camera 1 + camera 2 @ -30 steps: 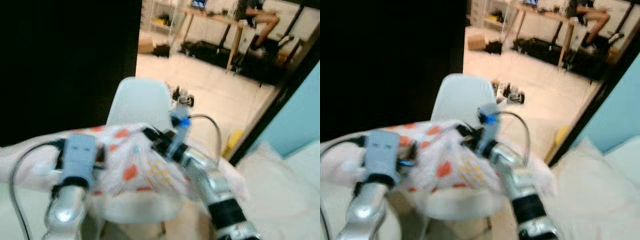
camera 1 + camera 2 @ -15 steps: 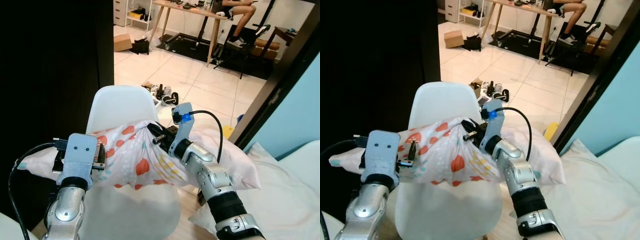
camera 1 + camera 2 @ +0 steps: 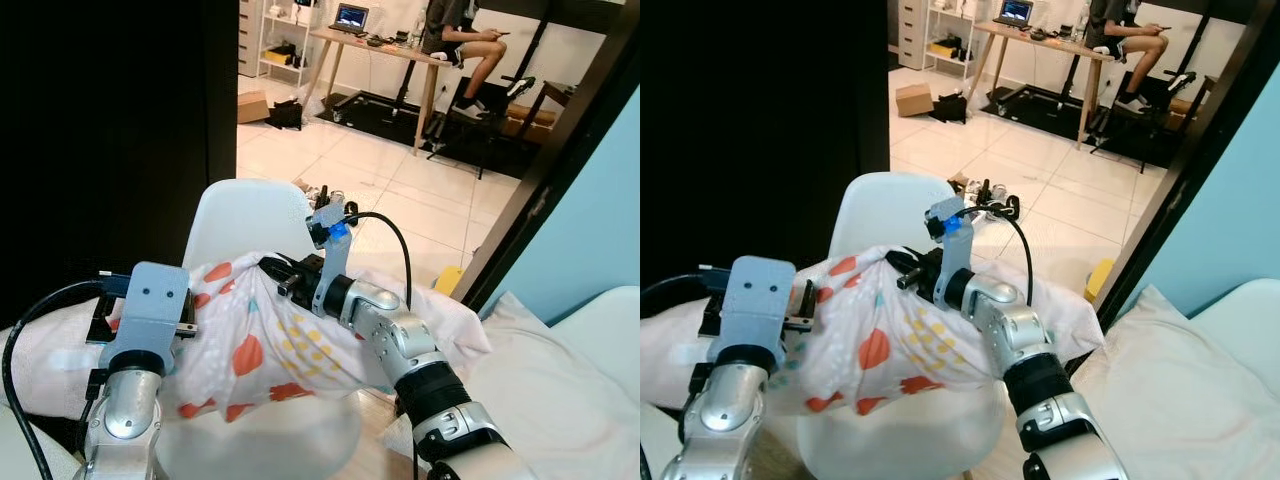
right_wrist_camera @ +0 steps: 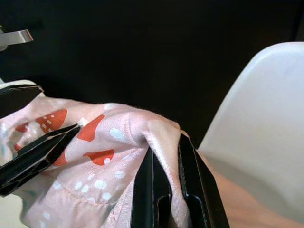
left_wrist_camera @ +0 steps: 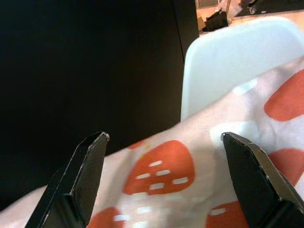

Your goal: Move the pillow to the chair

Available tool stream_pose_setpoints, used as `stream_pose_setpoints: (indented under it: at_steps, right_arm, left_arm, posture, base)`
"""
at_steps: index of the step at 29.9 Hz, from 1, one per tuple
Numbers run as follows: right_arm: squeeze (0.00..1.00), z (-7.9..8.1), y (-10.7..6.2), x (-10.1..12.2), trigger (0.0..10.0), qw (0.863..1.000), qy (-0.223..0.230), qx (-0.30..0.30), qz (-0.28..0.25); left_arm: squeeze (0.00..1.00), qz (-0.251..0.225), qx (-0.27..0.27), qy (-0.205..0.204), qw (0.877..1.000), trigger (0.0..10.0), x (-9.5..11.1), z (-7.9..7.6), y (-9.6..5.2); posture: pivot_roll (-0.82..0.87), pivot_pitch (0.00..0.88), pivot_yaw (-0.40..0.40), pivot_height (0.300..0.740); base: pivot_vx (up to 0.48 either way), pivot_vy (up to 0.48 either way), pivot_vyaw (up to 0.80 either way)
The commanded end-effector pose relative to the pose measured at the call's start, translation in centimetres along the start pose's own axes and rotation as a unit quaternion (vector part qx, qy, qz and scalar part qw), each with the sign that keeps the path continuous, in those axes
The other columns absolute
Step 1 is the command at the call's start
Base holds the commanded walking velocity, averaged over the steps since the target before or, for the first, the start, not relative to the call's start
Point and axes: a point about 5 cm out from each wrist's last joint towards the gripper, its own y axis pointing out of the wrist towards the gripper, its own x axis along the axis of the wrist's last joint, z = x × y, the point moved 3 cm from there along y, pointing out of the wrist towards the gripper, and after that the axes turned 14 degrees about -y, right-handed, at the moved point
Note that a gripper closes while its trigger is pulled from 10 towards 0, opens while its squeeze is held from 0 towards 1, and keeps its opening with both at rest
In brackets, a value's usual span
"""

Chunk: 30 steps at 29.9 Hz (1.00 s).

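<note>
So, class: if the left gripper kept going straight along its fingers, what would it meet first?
The left gripper, fingers spread, points across the pillow, which fills the gap; that fabric comes first. Beyond it stands the white chair's backrest, though depth is hard to judge.

Both silver arms reach forward, raised before the robot. The right pincer (image 4: 164, 187) has its black fingers pinched nearly together on fabric. The left pincer (image 5: 166, 178) holds its fingers (image 5: 88, 175) spread wide.

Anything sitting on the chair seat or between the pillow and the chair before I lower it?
Nothing visible does. The pillow hangs over the white chair, the right gripper pinching a fold; the left gripper is open against the fabric. The seat under it is hidden.
</note>
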Motion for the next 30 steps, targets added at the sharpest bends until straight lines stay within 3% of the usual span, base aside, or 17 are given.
stream_pose_setpoints:
  at_steps: [1,10,19,30]
  right_arm:
    - [0.0,-0.9,0.1,2.3,10.0,0.999,-0.003,-0.015,-0.04]
    - [0.0,-1.8,0.8,2.7,10.0,0.998,-0.006,-0.054,-0.04]
    - [0.0,-3.0,1.3,2.7,10.0,0.995,0.005,-0.086,-0.047]
    - [0.0,-3.9,2.2,4.2,10.0,0.992,-0.016,-0.112,-0.06]
  left_arm:
    - [0.0,-0.009,0.005,0.01,1.0,10.0,0.6,0.3,0.1]
    - [0.0,-0.029,0.013,0.011,0.999,10.0,2.1,1.0,0.7]
    - [0.0,-0.021,0.019,-0.006,1.0,10.0,1.8,1.4,1.3]
    - [0.0,-0.016,0.001,-0.03,0.999,10.0,2.1,0.0,1.1]
  posture:
    - [0.11,0.0,-0.15,0.69]
    - [0.11,0.0,-0.144,0.665]
    - [0.11,0.006,-0.157,0.645]
    - [0.11,0.057,-0.15,0.615]
  base:
    - [0.0,0.0,0.0]
    - [0.0,0.0,0.0]
    - [0.0,0.0,0.0]
    - [0.0,0.0,0.0]
